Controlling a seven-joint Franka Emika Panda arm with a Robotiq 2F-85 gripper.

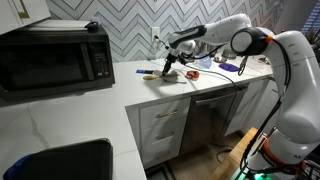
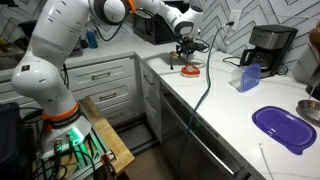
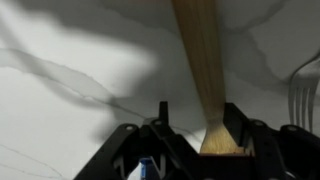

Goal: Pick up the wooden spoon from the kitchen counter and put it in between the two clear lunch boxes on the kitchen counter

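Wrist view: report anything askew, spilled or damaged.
The wooden spoon sits off-centre in the gripper: it hugs one of the fingers and leaves a gap at the other, its handle running at a slant. The kitchen counter shows only grey veins and shadow, no spill or damage.

The wooden spoon (image 3: pixel 200 60) runs between the fingers of the hand (image 3: pixel 195 118), over the bench (image 1: pixel 60 115). In an exterior view the microwave (image 1: pixel 55 55) stands on the bench against the wall. The coffee maker (image 2: pixel 268 45) stands by the wall, behind a lidded lunch box (image 2: pixel 283 128).
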